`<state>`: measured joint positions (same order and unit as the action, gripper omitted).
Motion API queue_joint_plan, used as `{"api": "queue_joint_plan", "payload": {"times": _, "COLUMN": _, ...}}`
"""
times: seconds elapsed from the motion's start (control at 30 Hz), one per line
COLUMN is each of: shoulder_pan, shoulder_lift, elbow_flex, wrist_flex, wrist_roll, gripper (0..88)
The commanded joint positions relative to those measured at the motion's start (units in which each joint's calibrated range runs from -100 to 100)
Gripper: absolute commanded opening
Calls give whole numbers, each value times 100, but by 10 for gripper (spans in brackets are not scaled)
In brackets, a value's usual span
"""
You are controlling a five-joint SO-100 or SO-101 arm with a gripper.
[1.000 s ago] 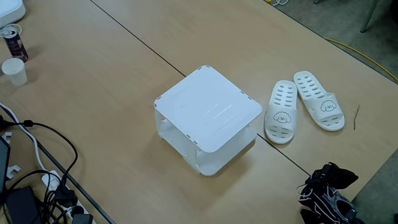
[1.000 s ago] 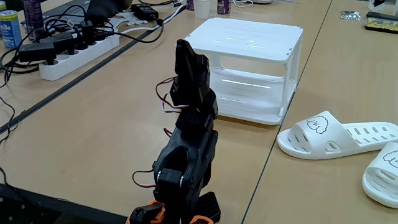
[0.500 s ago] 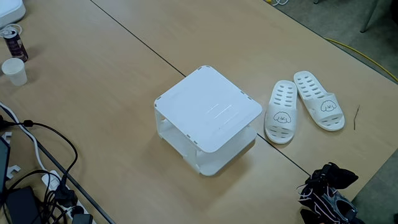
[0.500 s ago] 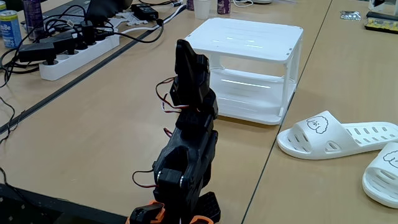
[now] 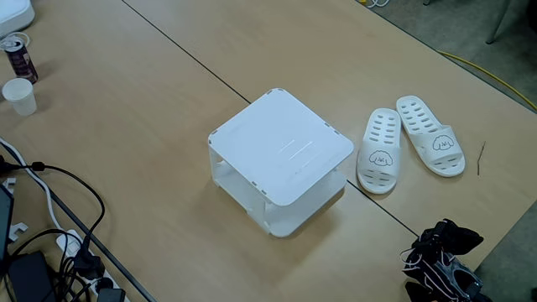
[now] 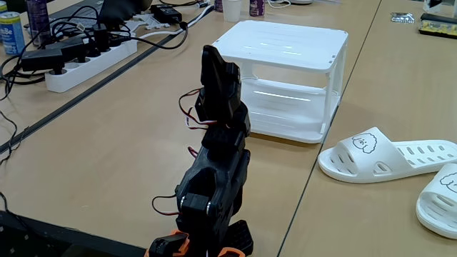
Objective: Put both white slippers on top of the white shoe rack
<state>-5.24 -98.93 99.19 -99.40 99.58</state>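
Two white slippers lie side by side on the wooden table, right of the white shoe rack (image 5: pixel 281 147) in a fixed view: one (image 5: pixel 380 151) nearer the rack, the other (image 5: pixel 430 134) beyond it. In the low fixed view they are at the right, one (image 6: pixel 385 155) close by and one (image 6: pixel 439 196) at the frame edge, both with a puppy face on the strap. The rack's flat top (image 6: pixel 282 43) is bare. My black arm (image 5: pixel 440 256) sits folded at the table's near corner, apart from the slippers. Its gripper (image 6: pixel 216 71) shows from behind, so its jaws are hidden.
A power strip (image 6: pixel 86 61) with tangled cables (image 5: pixel 50 218) lies along the left side. A can (image 5: pixel 18 57) and a paper cup (image 5: pixel 20 96) stand at the far left. A dark seam (image 5: pixel 180 50) crosses the table. Floor with a yellow cable (image 5: pixel 495 75) lies past the table's edge.
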Motion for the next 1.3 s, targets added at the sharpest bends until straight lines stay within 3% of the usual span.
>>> {"api": "queue_joint_plan", "payload": {"times": 0.0, "shoulder_pan": -10, "shoulder_lift": 2, "elbow_flex": 54, "wrist_flex": -17, "wrist_roll": 42, "gripper": 8}}
{"api": "queue_joint_plan", "payload": {"times": 0.7, "shoulder_pan": 56, "shoulder_lift": 78, "elbow_flex": 54, "wrist_flex": 397, "wrist_roll": 42, "gripper": 8}}
{"api": "queue_joint_plan", "payload": {"times": 0.93, "shoulder_pan": 56, "shoulder_lift": 69, "elbow_flex": -27, "wrist_flex": 2485, "wrist_roll": 42, "gripper": 8}}
{"api": "queue_joint_plan", "payload": {"times": 1.1, "shoulder_pan": 39, "shoulder_lift": 69, "elbow_flex": -1254, "wrist_flex": 4608, "wrist_roll": 42, "gripper": 8}}
{"api": "queue_joint_plan", "payload": {"times": 1.17, "shoulder_pan": -10, "shoulder_lift": 95, "elbow_flex": -2120, "wrist_flex": 5600, "wrist_roll": 42, "gripper": 8}}
{"api": "queue_joint_plan", "payload": {"times": 1.27, "shoulder_pan": 56, "shoulder_lift": 431, "elbow_flex": -3401, "wrist_flex": 7964, "wrist_roll": 42, "gripper": 8}}
